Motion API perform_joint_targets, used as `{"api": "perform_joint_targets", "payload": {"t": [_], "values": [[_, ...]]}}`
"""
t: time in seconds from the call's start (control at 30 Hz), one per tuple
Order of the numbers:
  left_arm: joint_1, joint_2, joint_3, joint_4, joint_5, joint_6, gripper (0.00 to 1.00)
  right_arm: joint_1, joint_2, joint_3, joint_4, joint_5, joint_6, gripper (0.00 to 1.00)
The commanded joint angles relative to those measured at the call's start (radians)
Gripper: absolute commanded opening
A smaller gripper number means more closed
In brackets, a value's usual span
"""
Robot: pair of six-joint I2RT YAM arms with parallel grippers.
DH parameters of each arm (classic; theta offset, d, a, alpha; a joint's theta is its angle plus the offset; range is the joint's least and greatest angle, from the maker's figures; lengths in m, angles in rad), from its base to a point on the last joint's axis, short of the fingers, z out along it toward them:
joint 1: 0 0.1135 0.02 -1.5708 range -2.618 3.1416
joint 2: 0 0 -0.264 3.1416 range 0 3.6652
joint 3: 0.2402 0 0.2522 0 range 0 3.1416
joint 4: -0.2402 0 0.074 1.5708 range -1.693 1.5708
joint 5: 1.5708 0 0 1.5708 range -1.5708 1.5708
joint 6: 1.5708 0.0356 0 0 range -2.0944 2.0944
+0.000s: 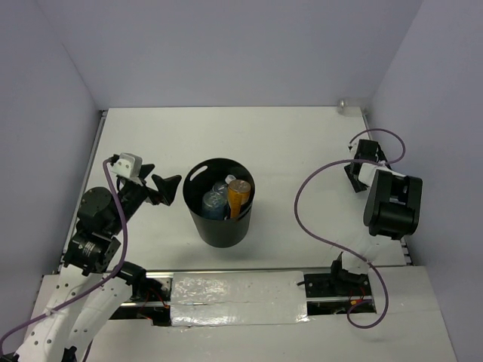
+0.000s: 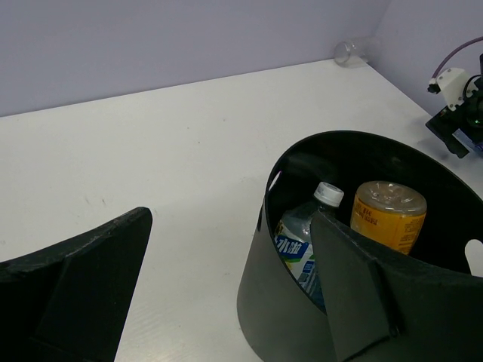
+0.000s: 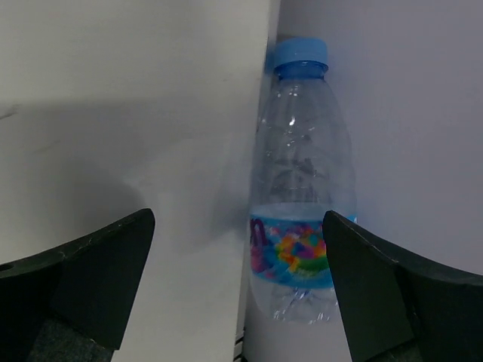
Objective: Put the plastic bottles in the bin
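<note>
The black bin (image 1: 213,226) stands mid-table and holds an orange bottle (image 1: 238,197) and a clear blue-labelled bottle (image 1: 214,202). In the left wrist view the bin's (image 2: 287,317) inside shows the orange bottle (image 2: 389,215) and the white-capped clear bottle (image 2: 302,245). My left gripper (image 1: 167,188) is open and empty just left of the bin, one finger (image 2: 362,294) by the rim. My right gripper (image 1: 356,175) is open at the right wall. A clear blue-capped bottle (image 3: 302,196) with a colourful label lies between its fingers, near the right one. This bottle is hidden in the top view.
A plain clear bottle (image 1: 345,102) lies in the far right corner; it also shows in the left wrist view (image 2: 351,51). Lilac walls close the table on three sides. A purple cable (image 1: 317,204) loops beside the right arm.
</note>
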Motion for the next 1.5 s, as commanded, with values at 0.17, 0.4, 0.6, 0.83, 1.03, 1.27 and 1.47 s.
{"api": "perform_joint_targets", "payload": {"t": [0.17,0.4,0.6,0.83,1.03,1.27,1.47], "values": [[0.006,0.011,-0.003,0.041,-0.008,0.003,0.99,-0.071,0.141,0.015,0.345,0.225,-0.195,1.0],[0.004,0.017,-0.003,0.041,-0.008,0.003,0.99,-0.107,0.174,-0.024,0.412,0.235,-0.235,1.0],[0.004,0.017,-0.003,0.041,-0.007,0.003,0.99,-0.127,0.159,0.013,0.202,0.146,-0.125,0.48],[0.006,0.014,-0.003,0.043,-0.007,0.004,0.99,-0.074,-0.097,-0.027,-0.077,-0.121,-0.014,0.23],[0.006,0.011,-0.003,0.041,-0.011,0.004,1.0,0.05,-0.353,0.16,-0.565,-0.742,0.073,0.15],[0.007,0.009,-0.004,0.041,-0.019,0.006,0.99,0.406,-0.447,0.444,-0.716,-1.293,0.177,0.07],[0.007,0.003,-0.006,0.041,-0.028,0.009,0.99,0.711,-0.401,0.524,-0.448,-1.393,0.45,0.09]]}}
